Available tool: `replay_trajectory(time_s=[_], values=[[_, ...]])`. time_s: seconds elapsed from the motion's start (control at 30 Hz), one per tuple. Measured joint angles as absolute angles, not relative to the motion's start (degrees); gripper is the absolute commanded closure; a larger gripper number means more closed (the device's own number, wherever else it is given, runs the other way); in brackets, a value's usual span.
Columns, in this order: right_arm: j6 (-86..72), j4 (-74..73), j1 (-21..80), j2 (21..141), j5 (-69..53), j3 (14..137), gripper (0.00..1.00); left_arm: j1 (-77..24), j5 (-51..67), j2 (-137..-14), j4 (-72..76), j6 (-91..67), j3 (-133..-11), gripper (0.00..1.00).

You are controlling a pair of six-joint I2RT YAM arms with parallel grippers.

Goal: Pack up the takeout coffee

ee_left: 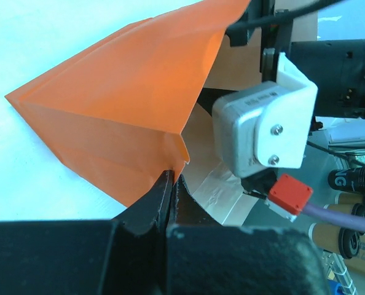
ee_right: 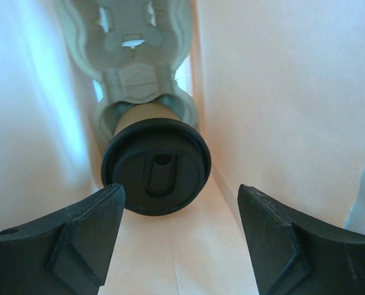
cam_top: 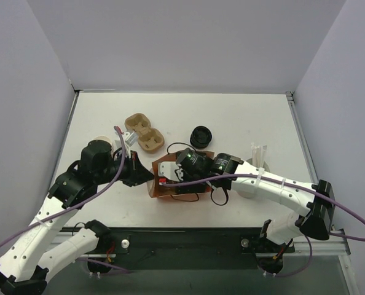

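**Finding:** the coffee cup (ee_right: 156, 166), tan paper with a black lid, lies deep inside the orange bag (cam_top: 160, 187); its lid faces the bag's mouth; its body appears seated in a ring of a pale moulded carrier (ee_right: 133, 49), which reaches further into the bag. Whether the cup is fully home in that ring cannot be told. The bag stands upright on the tabletop (cam_top: 244, 117).

**Right gripper (ee_right: 179, 190):** inside the bag, just short of the lid; jaws open, one to each side of the lid, touching neither it nor the cup; nothing held.

**Left gripper (ee_left: 173, 182):** at the edge of the bag's mouth; jaws closed on a fold of the orange paper, which props the mouth open.

**Judgement:** the cup looks delivered; the step in hand is most likely clearing the right arm from the bag.

**Recommendations:**
- Back the arm straight up out of the bag, centred between the paper walls.
- Do not spread the jaws wider, as the walls are near on both sides.
- Do not close the jaws until they are clear of the lid, or a finger may knock the cup out of the carrier.
- Hold the left pinch firm until the right arm is outside the bag; the paper is thin and may slip or tear if pulled sideways.
- Watch the purple cable (ee_left: 342, 219) at the right wrist; it hangs near the bag's mouth and could catch the rim.
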State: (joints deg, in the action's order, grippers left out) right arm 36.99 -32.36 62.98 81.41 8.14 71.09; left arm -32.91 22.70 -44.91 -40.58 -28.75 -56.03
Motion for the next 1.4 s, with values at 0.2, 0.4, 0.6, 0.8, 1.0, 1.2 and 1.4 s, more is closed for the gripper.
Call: replay_trajectory(time_s=[0.2,0.4,0.6,0.8,1.0,1.2,1.4], values=[[34.87,-35.35,63.81,81.41,7.33,73.12,0.33,-32.91,21.89,-47.72,-43.72,-28.27,-59.20,1.00],[33.04,-37.76,63.83,81.41,5.91,78.02,0.35,-32.91,20.62,-49.39,-45.41,-28.25,-61.12,1.00],[31.33,-38.85,63.79,81.41,4.97,80.62,0.38,-32.91,19.29,-49.71,-47.00,-28.18,-62.46,0.87],[28.49,-40.38,62.43,81.91,4.36,85.27,0.38,-32.91,19.14,-51.18,-47.51,-27.64,-64.60,0.67],[25.23,-40.34,59.92,83.18,4.08,91.13,0.39,-32.91,17.32,-52.73,-47.46,-26.74,-67.90,0.51],[22.11,-40.75,58.92,83.26,4.12,93.65,0.41,-32.91,14.22,-54.33,-47.94,-25.96,-72.18,0.38],[17.85,-40.56,57.58,82.94,4.64,96.33,0.40,-32.91,10.00,-54.30,-49.30,-24.49,-77.01,0.25]])
